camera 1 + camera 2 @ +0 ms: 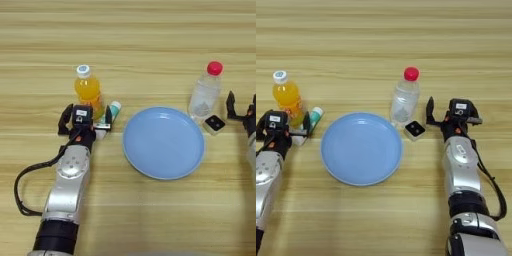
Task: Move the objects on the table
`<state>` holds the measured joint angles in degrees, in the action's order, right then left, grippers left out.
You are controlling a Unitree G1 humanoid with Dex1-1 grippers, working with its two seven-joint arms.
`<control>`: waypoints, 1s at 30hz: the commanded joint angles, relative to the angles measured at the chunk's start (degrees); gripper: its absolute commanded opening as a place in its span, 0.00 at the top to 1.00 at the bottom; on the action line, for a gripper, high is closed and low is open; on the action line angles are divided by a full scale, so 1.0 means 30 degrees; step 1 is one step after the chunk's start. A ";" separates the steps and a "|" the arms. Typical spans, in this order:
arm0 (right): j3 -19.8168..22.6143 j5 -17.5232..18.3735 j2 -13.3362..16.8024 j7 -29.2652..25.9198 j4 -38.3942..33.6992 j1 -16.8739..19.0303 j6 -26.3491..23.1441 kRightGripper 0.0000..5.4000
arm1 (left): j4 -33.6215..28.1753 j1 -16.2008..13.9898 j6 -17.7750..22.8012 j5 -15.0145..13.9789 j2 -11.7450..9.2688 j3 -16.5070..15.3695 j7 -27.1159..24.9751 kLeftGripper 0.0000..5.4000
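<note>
A clear plastic bottle with a red cap (404, 100) stands upright just beyond the right rim of a blue plate (361, 149). The small white cube with a black top (415, 130) lies at the bottle's foot, on its right. My right gripper (452, 114) is open, and its left finger is a short way right of the cube and touches nothing. The white tube with a green label (112, 112) lies slanted left of the plate. My left gripper (86, 116) is open beside the tube, its right finger over the tube's body and hiding part of the middle.
An orange juice bottle with a white cap (87, 89) stands upright just beyond my left gripper and the tube. The wooden table (150, 35) stretches bare behind the objects and also in front of the plate.
</note>
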<state>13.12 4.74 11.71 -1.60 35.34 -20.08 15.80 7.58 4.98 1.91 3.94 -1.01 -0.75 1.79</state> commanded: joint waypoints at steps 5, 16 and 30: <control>-0.0012 -0.0045 0.0161 0.0091 0.0199 -0.0482 0.0194 0.00 | 0.1784 0.1277 -0.1510 -0.0365 -0.0199 -0.0547 0.0020 0.00; -0.0059 -0.0081 0.0112 0.0123 0.0183 -0.0475 0.0181 0.00 | 0.3649 0.2773 -0.2972 -0.0765 -0.0946 -0.1260 -0.0503 0.00; -0.0115 -0.0124 0.0068 0.0199 0.0134 -0.0466 0.0162 0.00 | 0.4682 0.3557 -0.4136 -0.1327 -0.1395 -0.1219 -0.1711 0.00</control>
<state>12.97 4.59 11.71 -1.29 35.74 -20.31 15.87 20.92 14.77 -9.83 0.44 -4.88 -4.31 -2.84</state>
